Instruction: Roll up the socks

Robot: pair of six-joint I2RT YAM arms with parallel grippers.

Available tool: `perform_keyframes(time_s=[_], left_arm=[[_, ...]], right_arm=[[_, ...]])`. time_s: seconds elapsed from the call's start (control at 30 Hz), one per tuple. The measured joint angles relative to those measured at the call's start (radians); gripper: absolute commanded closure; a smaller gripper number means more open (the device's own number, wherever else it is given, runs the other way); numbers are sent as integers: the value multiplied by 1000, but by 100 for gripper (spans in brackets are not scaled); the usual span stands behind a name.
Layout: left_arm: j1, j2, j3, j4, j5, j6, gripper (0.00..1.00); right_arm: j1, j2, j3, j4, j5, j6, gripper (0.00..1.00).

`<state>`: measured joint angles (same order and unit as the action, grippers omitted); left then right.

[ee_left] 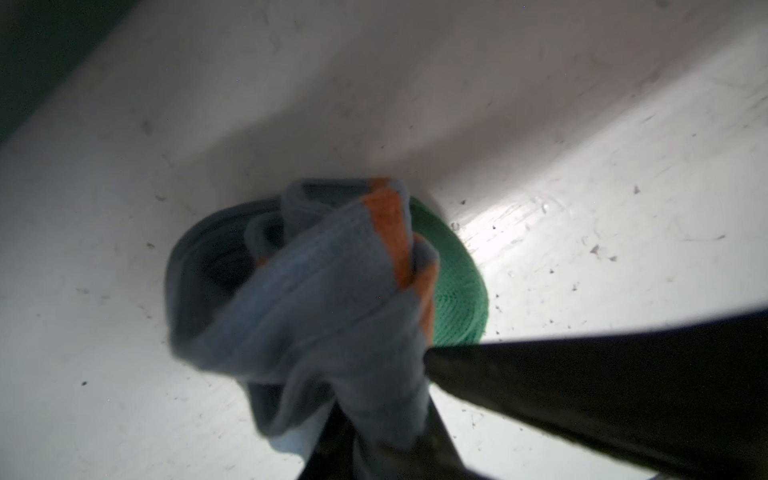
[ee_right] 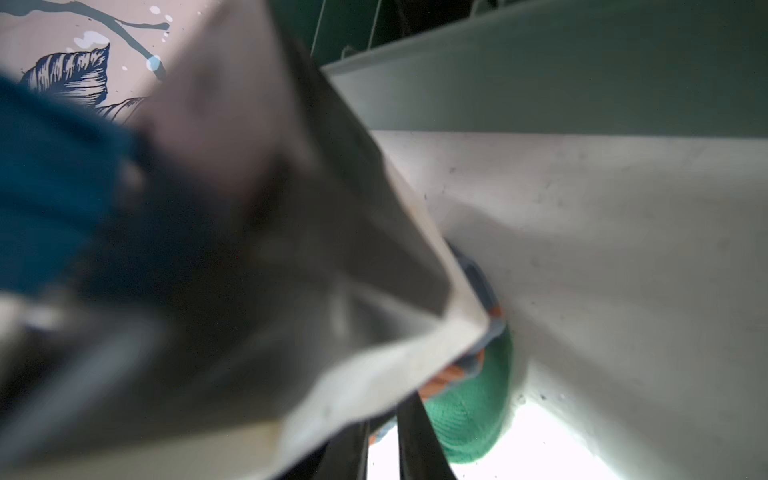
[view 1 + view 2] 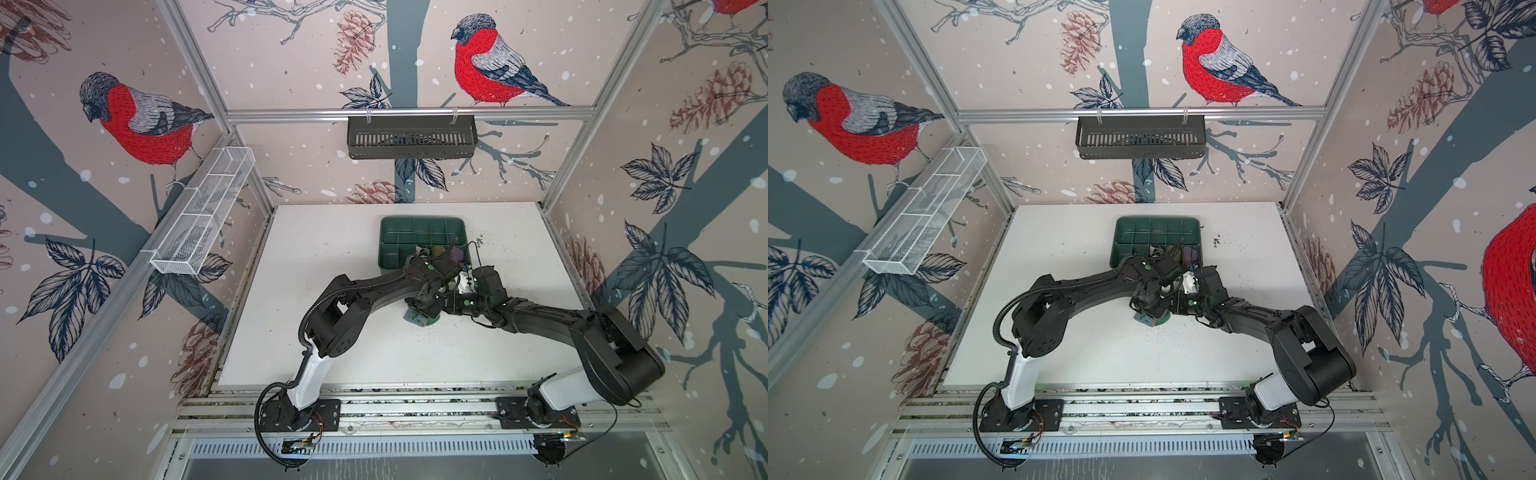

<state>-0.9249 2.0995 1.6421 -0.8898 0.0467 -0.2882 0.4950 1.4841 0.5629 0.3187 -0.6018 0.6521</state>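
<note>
The light blue sock (image 1: 316, 299) is held bunched between the dark fingers of the left gripper (image 1: 380, 409), which is clamped onto its cloth. The orange cuff band is folded over the top of the bundle. The green toe is pressed flat against the white table (image 1: 582, 208) on the far side of the bundle from the fingers. The lower part of the sock is rested on the table while the gripped part is drawn up into the jaws.

The right gripper (image 2: 388, 415) is set just beside the green toe, with its two dark fingers narrowly apart. Whether any cloth is caught between them cannot be told, as much of the right wrist view is blocked by a blurred grey body close to the lens.

In both top views the left gripper (image 3: 419, 311) is seen pointing down onto the sock, and the right arm is brought in close beside it. The sock (image 3: 1148, 321) lies near the middle of the table, just in front of the green tray (image 3: 422, 219). In the tray's near right corner an olive-yellow rolled sock (image 3: 436, 250) and a purple rolled sock (image 3: 457, 254) are seen, partly hidden by the left arm.
</note>
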Motion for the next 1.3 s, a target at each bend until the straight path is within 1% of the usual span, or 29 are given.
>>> perform_keyframes(time_s=[0.17,0.4,0.57,0.73,1.0,1.17,1.3], left_arm=[[0,2,-7,3,29,0,77],[4,5,-21,9,48,-7,76],[16,-5,-54,28,71,-13,72],[37,-53,-129,105,142,-20,70],[85,-149,-247,278,320,-14,70],[113,-185,-296,344,371,-11,71],[124,-208,-320,381,396,-12,74]], right_arm=[[2,16,2,22,-3,7,83],[17,90,19,56,-17,7,85],[23,126,23,86,-37,3,86],[29,126,27,77,-18,-28,87],[32,128,38,-29,54,-63,88],[34,133,40,-51,79,-80,89],[34,130,40,-58,90,-83,88]])
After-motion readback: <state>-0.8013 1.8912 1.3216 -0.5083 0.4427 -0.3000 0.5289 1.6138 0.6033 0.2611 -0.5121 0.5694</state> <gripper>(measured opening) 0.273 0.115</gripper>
